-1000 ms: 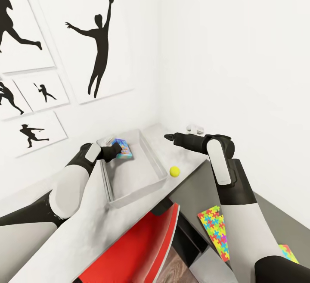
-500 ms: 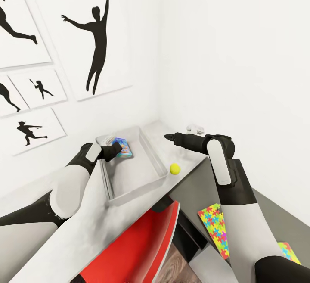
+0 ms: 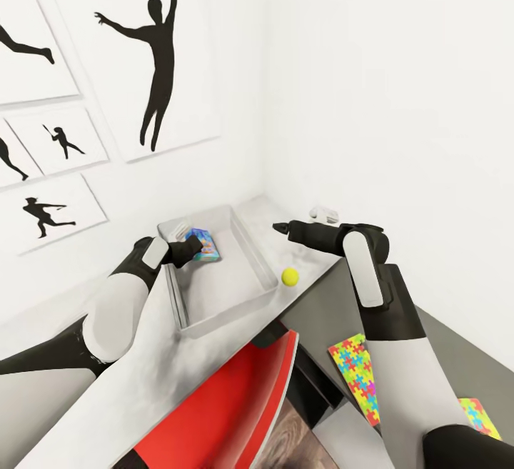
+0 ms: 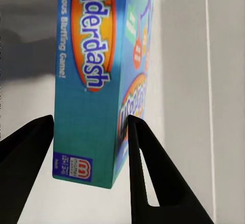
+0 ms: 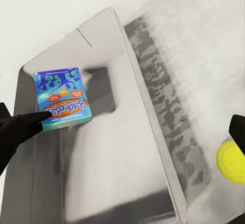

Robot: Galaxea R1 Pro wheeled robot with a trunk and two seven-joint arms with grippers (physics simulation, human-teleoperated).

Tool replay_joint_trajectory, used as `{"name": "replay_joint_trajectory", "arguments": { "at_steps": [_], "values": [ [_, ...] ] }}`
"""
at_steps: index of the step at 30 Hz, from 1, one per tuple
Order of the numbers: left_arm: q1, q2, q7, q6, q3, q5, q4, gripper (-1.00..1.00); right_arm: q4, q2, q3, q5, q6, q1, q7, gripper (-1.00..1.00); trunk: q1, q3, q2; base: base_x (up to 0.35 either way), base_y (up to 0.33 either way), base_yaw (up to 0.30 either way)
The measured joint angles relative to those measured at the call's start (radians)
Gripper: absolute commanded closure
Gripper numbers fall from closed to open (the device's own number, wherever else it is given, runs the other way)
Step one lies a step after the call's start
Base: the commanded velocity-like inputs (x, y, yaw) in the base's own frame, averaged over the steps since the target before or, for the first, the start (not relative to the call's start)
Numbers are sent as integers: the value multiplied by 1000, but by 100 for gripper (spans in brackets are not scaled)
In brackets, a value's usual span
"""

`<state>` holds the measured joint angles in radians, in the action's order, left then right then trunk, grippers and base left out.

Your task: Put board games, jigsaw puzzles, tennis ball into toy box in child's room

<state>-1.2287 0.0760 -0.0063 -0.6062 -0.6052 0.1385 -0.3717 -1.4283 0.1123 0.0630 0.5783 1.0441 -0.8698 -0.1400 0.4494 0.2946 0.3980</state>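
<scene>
My left gripper [image 3: 187,249] is shut on the blue board game [image 3: 204,244], which it holds on edge over the far end of the light grey toy box [image 3: 246,258] on the white table [image 3: 143,376]. The left wrist view has the game [image 4: 92,81] clamped between both fingers [image 4: 148,173]. To the right of the toy box hovers my right gripper [image 3: 280,227], above the table; its wrist view shows it open [image 5: 140,116] over the box wall [image 5: 148,111]. The tennis ball [image 3: 290,276] lies on the table just right of the box. Two jigsaw puzzles [image 3: 355,376] [image 3: 477,415] lie on the lower grey unit.
A red chair [image 3: 228,405] stands tucked under the table's near edge. The table sits in a room corner, with white walls right behind it and silhouette posters [image 3: 153,62] on the left wall. A small white object [image 3: 323,212] sits at the table's far right.
The whole picture has drifted up and left, so the camera moved. Both arms hold almost the same pose, and the blue game stays in my left gripper over the toy box.
</scene>
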Motion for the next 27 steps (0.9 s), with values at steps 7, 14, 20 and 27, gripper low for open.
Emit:
{"name": "replay_joint_trajectory", "arguments": {
  "at_steps": [7,14,20,27],
  "values": [
    [-1,0,0,1,0,1,-9,100,-52,-1,0,1,0,18,0,-100,0,1,0,0,0,0],
    [-1,1,0,2,0,1,-10,-100,-56,-1,1,1,0,20,0,-100,0,1,0,0,0,0],
    [-1,3,0,3,0,1,-10,-100,-56,0,1,1,0,20,0,-100,0,1,0,0,0,0],
    [-1,2,0,2,0,1,-10,-100,-56,-1,1,1,0,21,0,-100,0,1,0,0,0,0]
  ]
}}
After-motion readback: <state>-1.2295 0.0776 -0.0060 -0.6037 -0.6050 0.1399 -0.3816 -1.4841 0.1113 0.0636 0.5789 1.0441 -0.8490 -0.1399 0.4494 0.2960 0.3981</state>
